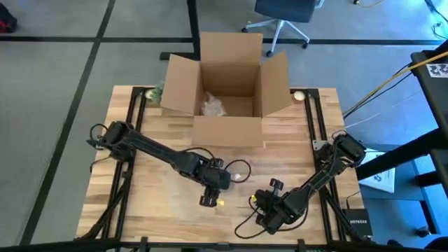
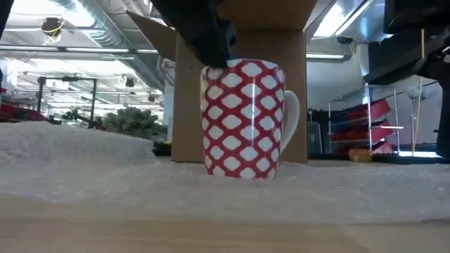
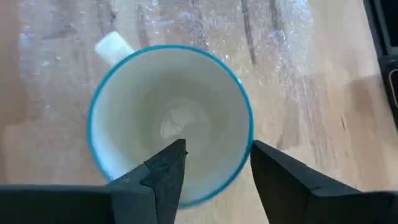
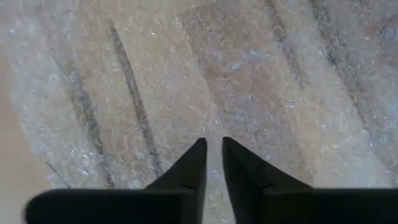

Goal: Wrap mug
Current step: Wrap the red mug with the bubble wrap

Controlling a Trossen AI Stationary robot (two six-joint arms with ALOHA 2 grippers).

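A red mug with white diamonds [image 2: 242, 119], white inside with a blue rim [image 3: 171, 118], stands upright on a sheet of clear bubble wrap [image 2: 84, 169] on the wooden table. My left gripper [image 3: 217, 149] is over it, open. One finger hangs inside the mug and the other outside its wall, on the side away from the handle [image 3: 113, 45]. In the high view the left gripper [image 1: 208, 198] hides the mug. My right gripper [image 4: 212, 142] is shut, its tips pointing down at the bubble wrap [image 4: 261, 74] near the table's front right [image 1: 266, 210]. My left gripper stands astride the mug's wall [image 3: 244, 158] from above, and the inner finger [image 3: 168, 165] is clear of it. Whether the outer finger [image 3: 273, 171] touches the wall I cannot tell. Whether my right gripper's tips touch the bubble wrap I cannot tell either.
An open cardboard box [image 1: 227, 91] with clear wrap inside stands at the table's far middle. A green thing [image 1: 155, 91] lies to its left and a small round thing [image 1: 299, 96] to its right. Cables trail by the right arm.
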